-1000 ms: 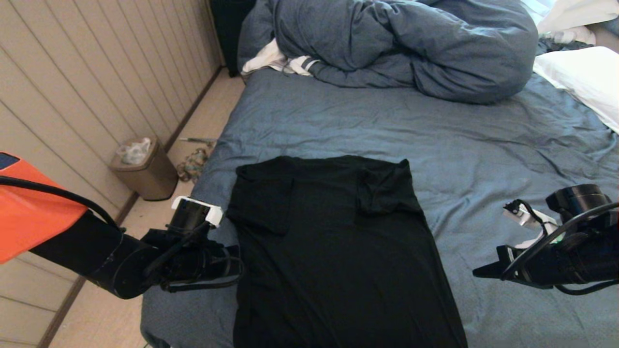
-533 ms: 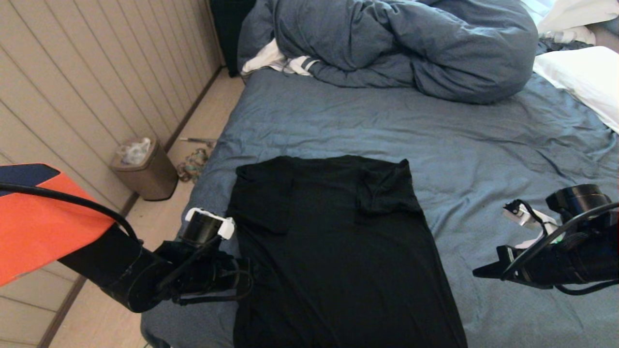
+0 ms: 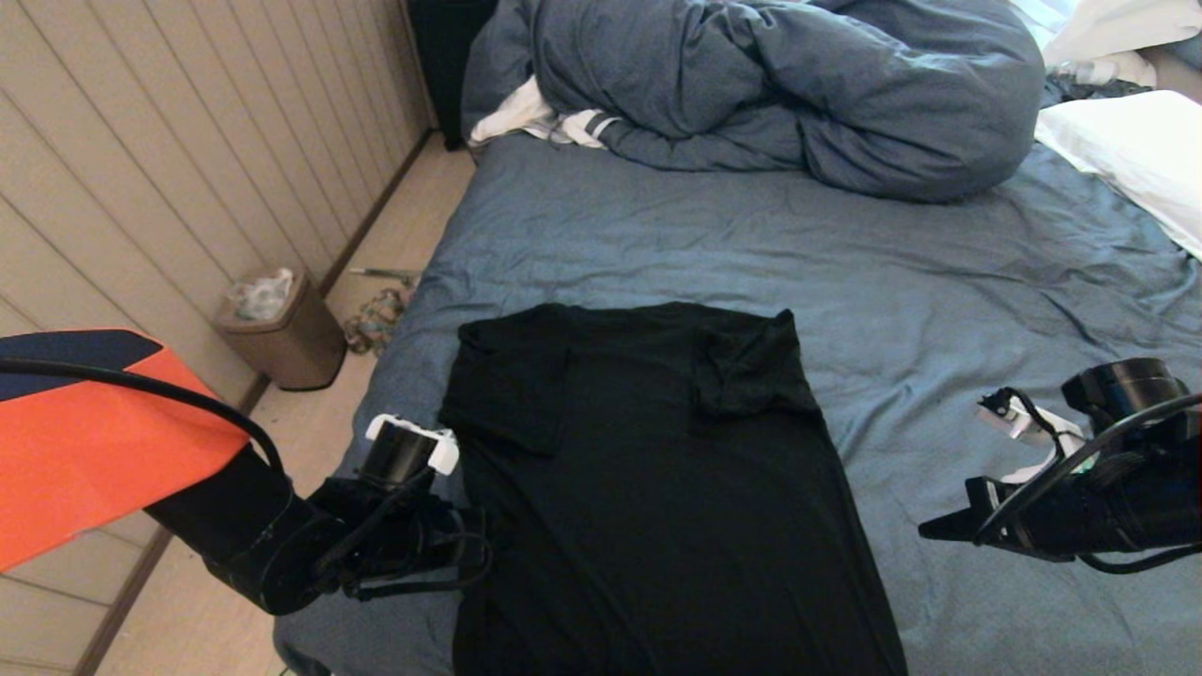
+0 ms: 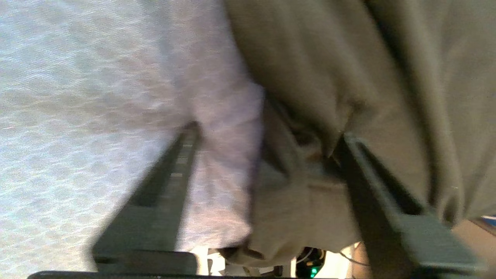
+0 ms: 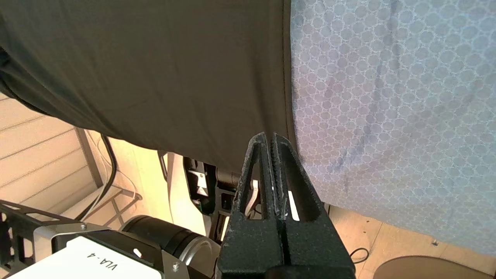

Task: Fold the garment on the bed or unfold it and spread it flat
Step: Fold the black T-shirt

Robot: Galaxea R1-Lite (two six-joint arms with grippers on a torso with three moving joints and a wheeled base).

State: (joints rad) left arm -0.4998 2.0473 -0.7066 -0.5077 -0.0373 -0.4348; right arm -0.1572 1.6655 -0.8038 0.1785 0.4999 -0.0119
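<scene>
Left end effector (image 3: 474,549) nearer now, fingers spread wide, seemingly astride thin black garment's (image 3: 648,488) rumpled edge.

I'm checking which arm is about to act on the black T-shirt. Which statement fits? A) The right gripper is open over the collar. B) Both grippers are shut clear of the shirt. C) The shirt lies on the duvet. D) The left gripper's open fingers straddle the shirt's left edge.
D: the left gripper has its fingers spread around the garment edge, while the right gripper is shut beside it.

Home bedroom: bed (image 3: 657,235), duvet (image 3: 779,84), pillow (image 3: 1136,150).
</scene>
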